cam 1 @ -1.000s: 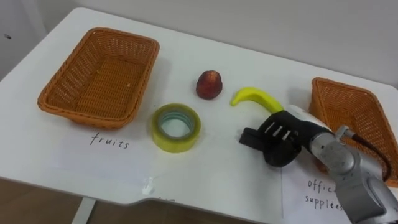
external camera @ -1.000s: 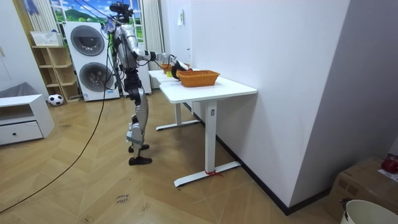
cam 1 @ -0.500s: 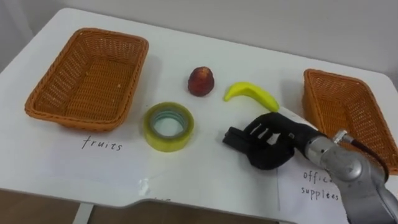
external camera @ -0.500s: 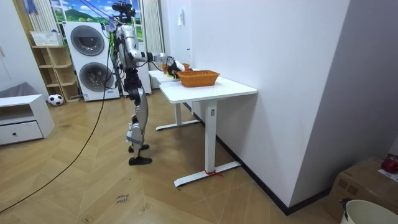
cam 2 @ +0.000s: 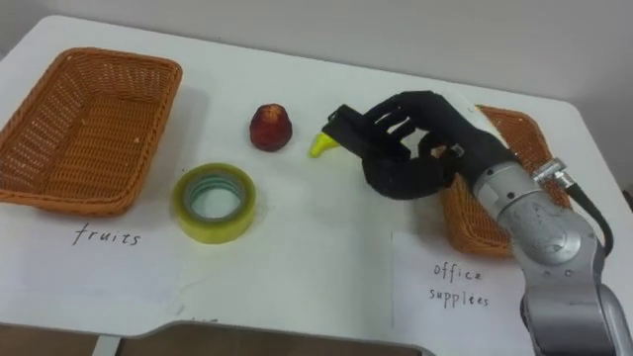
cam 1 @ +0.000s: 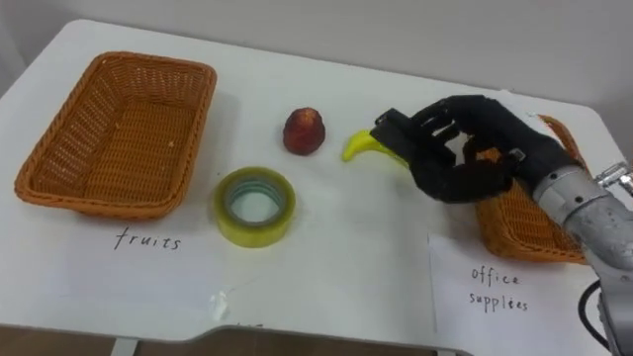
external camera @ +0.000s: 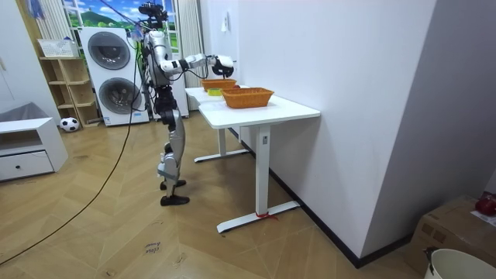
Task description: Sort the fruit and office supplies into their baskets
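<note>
In the left eye view the right hand [cam 1: 465, 148] hovers over the table [cam 1: 346, 257], fingers closed on a black object. The banana [cam 1: 356, 148] pokes out left of it. Farther left lie the red fruit [cam 1: 304, 131], the tape [cam 1: 255, 205] and the left basket [cam 1: 114, 133]. The right basket [cam 1: 519, 227] lies under the wrist. In the room view the hand hangs above the baskets.

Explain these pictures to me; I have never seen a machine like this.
This is a humanoid robot on two legs, standing at a white table. The room view comes from a camera across the room. The two eye views come from a camera on the robot's head, looking down at its work. On the table are an empty left basket, a right basket, a roll of yellow tape, a red fruit and a banana. The robot's black right hand hovers above the banana and holds a black object.
</note>
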`<state>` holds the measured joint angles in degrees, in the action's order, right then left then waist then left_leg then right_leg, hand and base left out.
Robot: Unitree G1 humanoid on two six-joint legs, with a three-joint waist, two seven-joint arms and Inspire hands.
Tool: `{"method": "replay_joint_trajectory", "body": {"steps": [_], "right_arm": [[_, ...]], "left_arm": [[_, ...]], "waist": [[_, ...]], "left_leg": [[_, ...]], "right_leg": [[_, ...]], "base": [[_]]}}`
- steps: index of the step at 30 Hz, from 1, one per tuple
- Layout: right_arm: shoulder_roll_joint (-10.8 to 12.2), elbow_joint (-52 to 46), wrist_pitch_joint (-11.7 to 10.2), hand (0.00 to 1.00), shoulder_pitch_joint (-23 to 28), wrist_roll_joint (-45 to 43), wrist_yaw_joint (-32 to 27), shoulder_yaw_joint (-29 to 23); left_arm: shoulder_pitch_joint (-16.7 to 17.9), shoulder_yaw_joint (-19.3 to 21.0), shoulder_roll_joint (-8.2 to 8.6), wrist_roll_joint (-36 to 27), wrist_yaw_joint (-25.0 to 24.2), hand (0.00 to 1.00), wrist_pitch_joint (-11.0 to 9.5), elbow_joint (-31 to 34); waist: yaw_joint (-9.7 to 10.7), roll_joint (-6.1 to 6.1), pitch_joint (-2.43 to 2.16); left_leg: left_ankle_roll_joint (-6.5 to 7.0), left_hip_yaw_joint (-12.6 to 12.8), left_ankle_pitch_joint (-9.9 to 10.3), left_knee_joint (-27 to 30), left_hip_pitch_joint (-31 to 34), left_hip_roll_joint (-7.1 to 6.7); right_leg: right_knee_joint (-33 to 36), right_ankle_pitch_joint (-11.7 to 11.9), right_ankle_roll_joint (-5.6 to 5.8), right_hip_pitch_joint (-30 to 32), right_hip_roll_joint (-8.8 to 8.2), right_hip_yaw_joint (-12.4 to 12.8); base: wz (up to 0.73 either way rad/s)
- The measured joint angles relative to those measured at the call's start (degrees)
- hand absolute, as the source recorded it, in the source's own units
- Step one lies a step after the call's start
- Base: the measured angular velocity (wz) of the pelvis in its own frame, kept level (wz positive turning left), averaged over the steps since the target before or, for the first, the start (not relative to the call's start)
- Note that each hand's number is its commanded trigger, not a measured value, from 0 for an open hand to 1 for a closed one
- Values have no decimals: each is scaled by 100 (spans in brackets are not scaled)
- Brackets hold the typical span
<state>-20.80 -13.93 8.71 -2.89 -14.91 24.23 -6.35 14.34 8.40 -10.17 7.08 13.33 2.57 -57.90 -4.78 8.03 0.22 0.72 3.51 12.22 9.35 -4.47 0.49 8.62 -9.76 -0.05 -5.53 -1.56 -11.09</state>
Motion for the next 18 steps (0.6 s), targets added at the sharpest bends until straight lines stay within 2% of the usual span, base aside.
{"method": "replay_joint_trajectory", "body": {"steps": [4,10,18], "right_arm": [[0,-87,1,100,-25,61,-60,-173],[-1,-101,1,100,-25,158,-335,-367],[-8,-52,-5,100,-25,554,-879,-422]], "left_arm": [[73,107,30,73,-57,0,17,0],[143,221,40,218,-58,0,111,0],[135,260,53,261,-51,0,111,13]], "waist": [[2,-33,18],[81,-53,13],[264,-60,-22]], "left_leg": [[-1,33,0,-3,-7,18],[-1,30,0,17,17,17],[0,29,-1,28,73,9]], "right_leg": [[5,0,-1,2,14,6],[17,1,-1,10,9,-3],[11,1,-1,64,2,-5]], "base": [[-3],[1],[0]]}}
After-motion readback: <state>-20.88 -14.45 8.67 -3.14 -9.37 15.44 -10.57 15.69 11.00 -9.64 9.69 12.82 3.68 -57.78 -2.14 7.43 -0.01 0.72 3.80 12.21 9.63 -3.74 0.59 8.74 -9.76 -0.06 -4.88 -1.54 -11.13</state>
